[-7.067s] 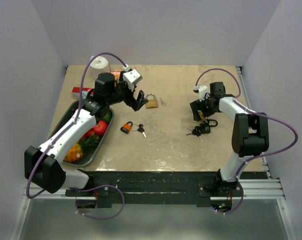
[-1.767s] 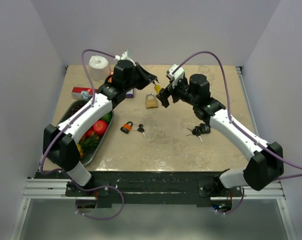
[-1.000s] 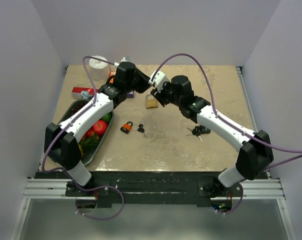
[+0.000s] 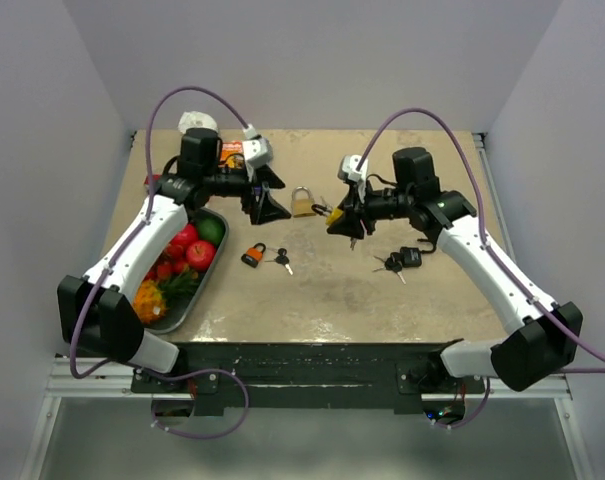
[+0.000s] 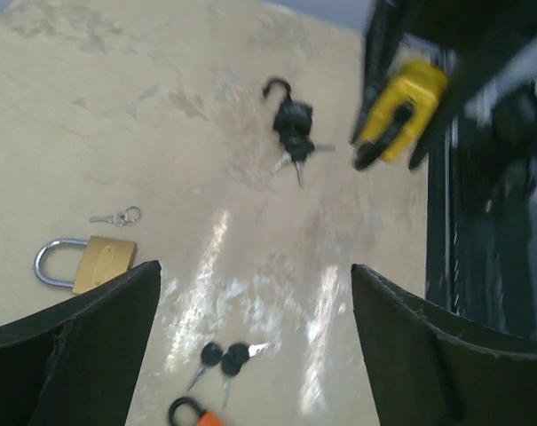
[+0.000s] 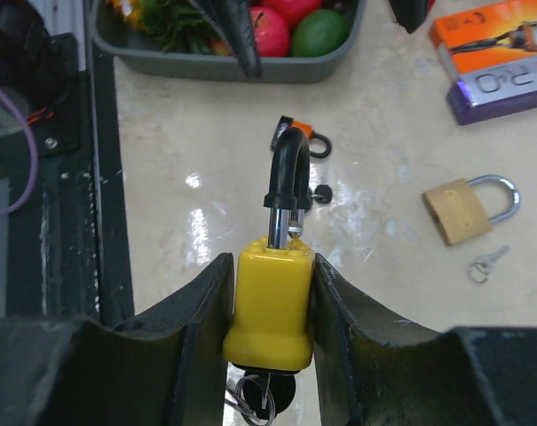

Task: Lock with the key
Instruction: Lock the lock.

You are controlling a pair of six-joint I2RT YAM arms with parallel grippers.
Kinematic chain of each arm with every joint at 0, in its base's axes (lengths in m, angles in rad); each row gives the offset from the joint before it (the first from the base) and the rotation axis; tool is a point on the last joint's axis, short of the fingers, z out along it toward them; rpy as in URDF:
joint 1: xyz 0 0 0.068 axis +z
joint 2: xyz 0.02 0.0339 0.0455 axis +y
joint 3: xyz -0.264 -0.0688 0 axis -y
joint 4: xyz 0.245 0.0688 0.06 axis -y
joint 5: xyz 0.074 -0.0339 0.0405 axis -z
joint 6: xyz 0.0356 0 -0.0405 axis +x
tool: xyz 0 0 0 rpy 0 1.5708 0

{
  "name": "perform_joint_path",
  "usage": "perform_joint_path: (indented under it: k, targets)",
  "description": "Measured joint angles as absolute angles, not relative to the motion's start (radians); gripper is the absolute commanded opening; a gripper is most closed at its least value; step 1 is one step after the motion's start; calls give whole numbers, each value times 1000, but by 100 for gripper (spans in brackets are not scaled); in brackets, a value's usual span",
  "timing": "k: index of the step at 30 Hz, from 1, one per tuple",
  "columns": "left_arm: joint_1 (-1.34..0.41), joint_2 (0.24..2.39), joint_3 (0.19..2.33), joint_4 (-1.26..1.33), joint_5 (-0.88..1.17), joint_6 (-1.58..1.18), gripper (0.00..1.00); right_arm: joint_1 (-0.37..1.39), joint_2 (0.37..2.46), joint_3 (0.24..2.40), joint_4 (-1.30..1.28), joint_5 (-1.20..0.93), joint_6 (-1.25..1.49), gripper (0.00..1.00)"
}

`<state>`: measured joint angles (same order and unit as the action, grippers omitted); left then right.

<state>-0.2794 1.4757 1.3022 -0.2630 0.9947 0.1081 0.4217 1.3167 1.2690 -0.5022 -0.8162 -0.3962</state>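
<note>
You spread the left gripper [image 5: 255,355] and drew back off the yellow padlock. The right gripper [image 6: 270,293] pinched the yellow padlock [image 6: 270,319] alone, and the shackle still stood open.

Top view. Left gripper [image 4: 266,208] sat in the upper centre-left of the frame, jaws spread, nothing between them. Right gripper [image 4: 337,222] was just right of centre, closed on a yellow padlock [image 4: 333,226], only partly visible. Brass padlock [image 4: 302,203] lay flat on the tabletop [image 4: 322,300] between the two grippers, touching neither. Orange padlock [image 4: 252,255] lay below the left gripper, dark keys [image 4: 282,260] just beside it. Black padlock [image 4: 404,259] with keys lay under the right arm. Grey tray [image 4: 187,312] of fruit was at left.
</note>
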Motion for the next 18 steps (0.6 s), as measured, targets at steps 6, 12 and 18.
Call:
perform_joint_path:
  k: [6, 12, 18]
  targets:
    - [-448, 1462, 1397, -625, 1019, 654, 63, 453, 1345, 1277, -594, -855, -469, 0]
    - [-487, 1423, 1361, -632, 1011, 723, 49, 505, 1346, 1285, -633, -854, -517, 0]
    - [-500, 1412, 1356, -596, 1012, 726, 42, 517, 1346, 1291, -636, -847, -537, 0]
